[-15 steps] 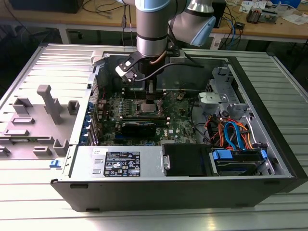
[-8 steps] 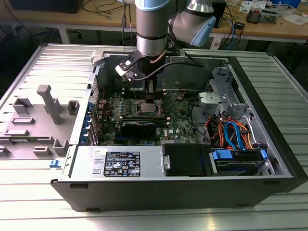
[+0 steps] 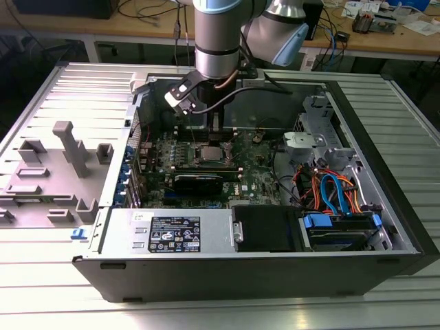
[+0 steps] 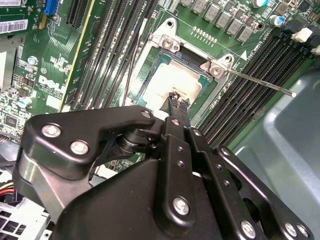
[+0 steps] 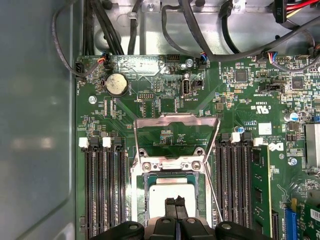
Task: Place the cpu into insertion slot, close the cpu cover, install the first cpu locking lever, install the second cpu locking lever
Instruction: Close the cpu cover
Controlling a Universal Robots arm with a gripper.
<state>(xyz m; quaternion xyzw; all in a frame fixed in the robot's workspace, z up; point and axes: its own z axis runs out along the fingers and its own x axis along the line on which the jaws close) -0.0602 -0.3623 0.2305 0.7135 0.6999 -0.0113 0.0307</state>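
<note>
The cpu (image 5: 170, 192) lies flat in the insertion slot (image 5: 146, 186) on the green board, its pale metal face up; it also shows in the second wrist view (image 4: 172, 80). The cpu cover (image 5: 177, 119) stands swung open past the slot, and the board shows through its cut-out. A thin locking lever (image 4: 260, 82) sticks out free from one corner of the slot's frame. My gripper (image 5: 176, 206) hovers just over the near edge of the cpu, fingers shut together with nothing between them. In the exterior view, my gripper (image 3: 214, 134) hangs above the slot (image 3: 207, 152) inside the open computer case.
Long black memory slots (image 5: 102, 190) flank the socket, with a green memory card (image 5: 260, 185) on one side. A coin battery (image 5: 116, 84) and black cables (image 5: 190, 30) lie beyond the cover. The case's grey wall (image 5: 35, 125) is close. Blue and orange cables (image 3: 330, 192) fill the drive bay.
</note>
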